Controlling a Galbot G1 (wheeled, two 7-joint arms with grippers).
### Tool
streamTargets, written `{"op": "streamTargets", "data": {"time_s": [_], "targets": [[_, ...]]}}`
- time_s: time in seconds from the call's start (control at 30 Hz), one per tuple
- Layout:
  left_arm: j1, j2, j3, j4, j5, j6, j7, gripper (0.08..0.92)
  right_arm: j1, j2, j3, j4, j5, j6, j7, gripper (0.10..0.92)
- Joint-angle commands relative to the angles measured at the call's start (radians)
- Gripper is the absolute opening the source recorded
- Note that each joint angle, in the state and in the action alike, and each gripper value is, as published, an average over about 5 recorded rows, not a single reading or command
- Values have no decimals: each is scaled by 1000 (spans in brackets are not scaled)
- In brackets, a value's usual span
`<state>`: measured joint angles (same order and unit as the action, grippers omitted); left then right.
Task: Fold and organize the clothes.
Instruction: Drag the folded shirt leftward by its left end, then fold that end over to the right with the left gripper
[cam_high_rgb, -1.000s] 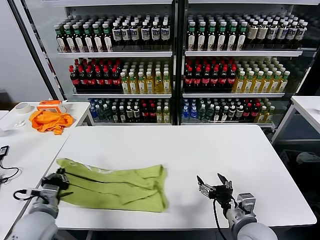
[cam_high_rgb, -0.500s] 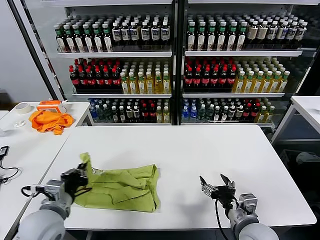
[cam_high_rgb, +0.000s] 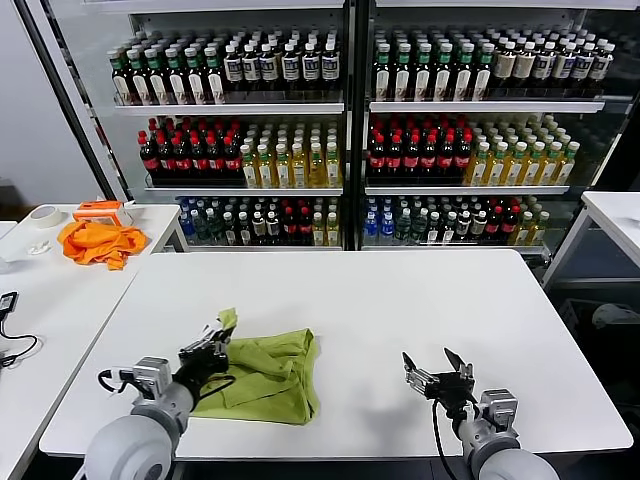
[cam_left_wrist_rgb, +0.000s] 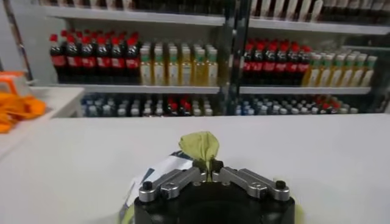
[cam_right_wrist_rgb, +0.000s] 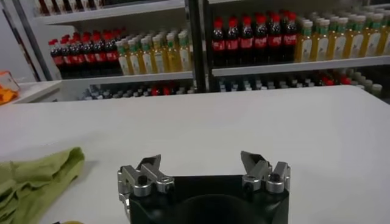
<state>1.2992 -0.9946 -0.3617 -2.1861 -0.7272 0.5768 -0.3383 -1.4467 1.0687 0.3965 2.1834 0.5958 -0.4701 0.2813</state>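
Nearest, the left pincer (cam_high_rgb: 215, 342) is clamped on a pinched tuft of the T-shirt (cam_high_rgb: 270, 372), lifted above the surface (cam_high_rgb: 400, 300), probably so that edge can be carried over the rest as a fold. The right pincer (cam_high_rgb: 440, 374) waits with jaws spread and empty, low at the near right edge, well apart from the cloth. The yellow-green shirt lies bunched in soft, creased layers on the near left part of the smooth white surface. Farther back left, an orange garment (cam_high_rgb: 98, 241) sits crumpled on a side table; behind stand shelves of bottles (cam_high_rgb: 340, 130).

Left tool (cam_high_rgb: 215, 340) pinching lifted edge of green T-shirt (cam_high_rgb: 270, 372); right tool (cam_high_rgb: 437, 370) spread wide, well apart.
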Motion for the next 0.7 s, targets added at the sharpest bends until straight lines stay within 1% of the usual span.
{"op": "streamTargets", "data": {"time_s": [0.03, 0.27, 0.57, 0.7], "targets": [[-68, -63, 100, 37, -38, 1, 3, 94, 1, -1, 0, -4, -4, 1, 0, 823], [-108, -113, 147, 93, -38, 1, 3, 94, 0, -5, 2, -6, -4, 2, -1, 823], [-138, -150, 198, 159, -38, 1, 3, 94, -2, -6, 6, -8, -5, 3, -1, 823], [-148, -191, 214, 180, -78, 0, -9, 110, -1, -4, 6, -7, -6, 3, -1, 823]]}}
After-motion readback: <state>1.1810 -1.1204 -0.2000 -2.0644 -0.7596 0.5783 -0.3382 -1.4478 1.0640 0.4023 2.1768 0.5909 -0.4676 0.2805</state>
